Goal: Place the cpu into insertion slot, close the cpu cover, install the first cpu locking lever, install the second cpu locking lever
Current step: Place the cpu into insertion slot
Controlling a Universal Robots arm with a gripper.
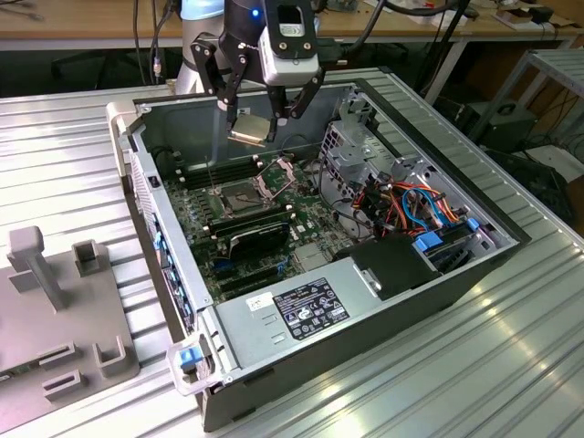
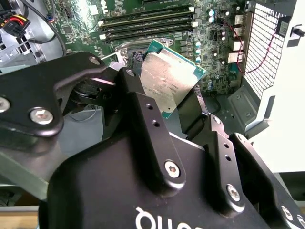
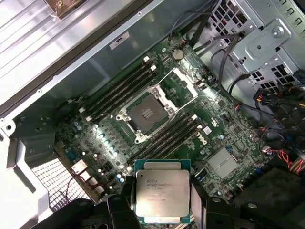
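The gripper [image 1: 257, 120] is clamping the cpu [image 1: 247, 130] by two opposite edges, drawn in narrow around the chip, and is hanging above the insertion slot [image 1: 239, 194], well clear of it. In the first wrist view the cpu [image 3: 162, 195] is showing its metal top, while the insertion slot [image 3: 144, 113] is lying ahead of it, not directly beneath. Well apart from the insertion slot, on the exterior view's left, a grey fixture [image 1: 64, 301] is sitting on the ribbed desk [image 1: 474, 365]. The wall of the computer case [image 1: 137, 173] is standing between the two. The insertion slot itself is lying bare in the green board. Just beside it, on the exterior view's right, the cpu cover [image 1: 276, 172] is standing hinged open, and farther that way coloured cables [image 1: 429, 205] are crowding the case. By my judgement the first step, placing the cpu, is in hand and unfinished. Seating it is calling for the chip squared to the socket's rim, held level, and lowered straight without scraping the contacts or the raised cover.
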